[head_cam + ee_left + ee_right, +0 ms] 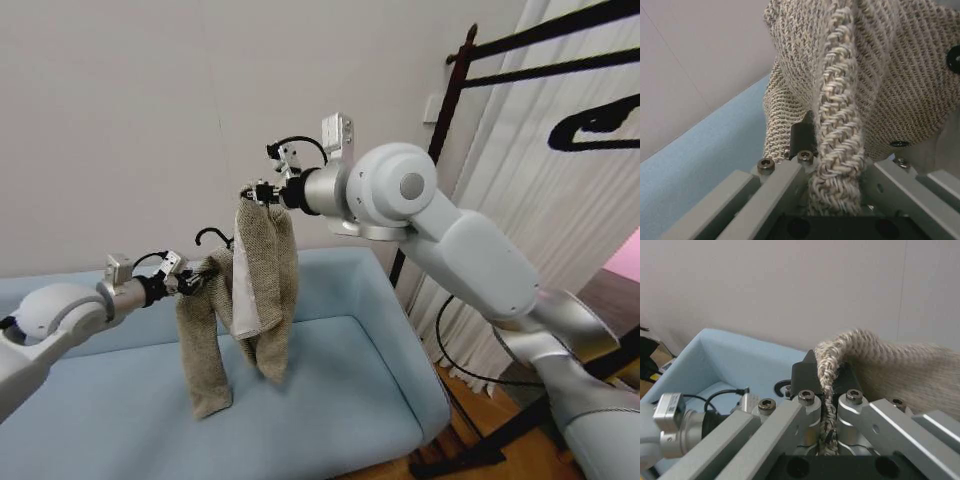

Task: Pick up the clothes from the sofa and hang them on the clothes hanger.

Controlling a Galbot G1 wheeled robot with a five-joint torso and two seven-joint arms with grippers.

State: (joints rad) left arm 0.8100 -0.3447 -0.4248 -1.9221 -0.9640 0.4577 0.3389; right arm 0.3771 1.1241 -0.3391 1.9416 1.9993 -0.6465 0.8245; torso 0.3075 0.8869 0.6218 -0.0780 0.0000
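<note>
Head view: right claw (258,192) & left claw (195,272) are both gripping the knit garment (262,290), which is hanging above the sofa (350,400).

Left wrist view: left claw is pinching the ribbed hem.

Right wrist view: right claw is clamping a folded edge.

Pickup looks done. The next move probably calls for putting the right claw's side of the garment over the hanger (600,126) w/o dropping it.

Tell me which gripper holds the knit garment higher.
The right gripper, clamped on the knit garment at its top edge. The left gripper grips a lower part, closer to the sofa.
</note>
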